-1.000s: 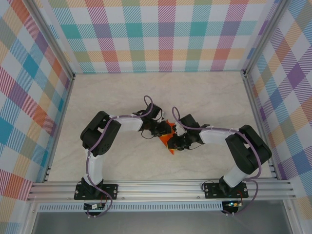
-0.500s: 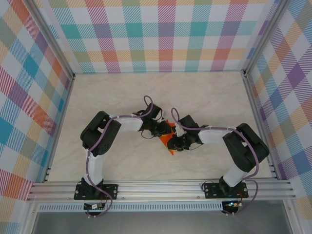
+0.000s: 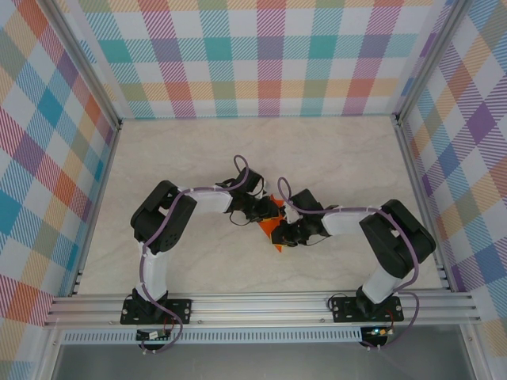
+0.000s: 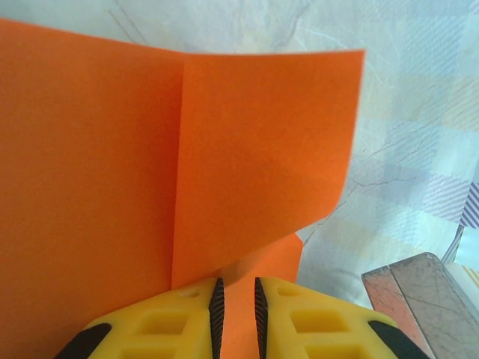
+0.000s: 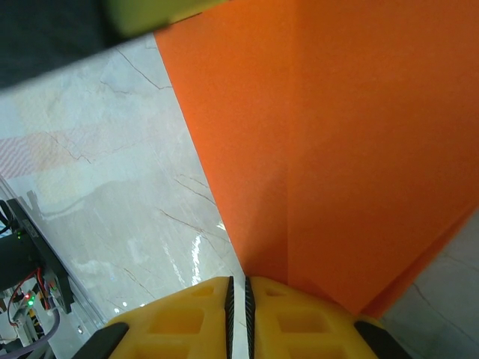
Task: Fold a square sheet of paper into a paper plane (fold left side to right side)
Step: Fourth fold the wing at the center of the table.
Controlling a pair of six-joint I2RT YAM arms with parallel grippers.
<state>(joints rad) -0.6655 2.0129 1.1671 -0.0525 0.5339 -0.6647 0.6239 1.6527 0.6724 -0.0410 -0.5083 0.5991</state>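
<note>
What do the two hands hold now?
Nothing: the left hand and the right hand are each at the orange paper with their fingers slightly open.

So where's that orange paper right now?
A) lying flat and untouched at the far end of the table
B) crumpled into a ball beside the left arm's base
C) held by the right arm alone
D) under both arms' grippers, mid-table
D: the orange paper lies under the slightly open yellow fingers of the left gripper and of the right gripper, in the middle of the table.
</note>
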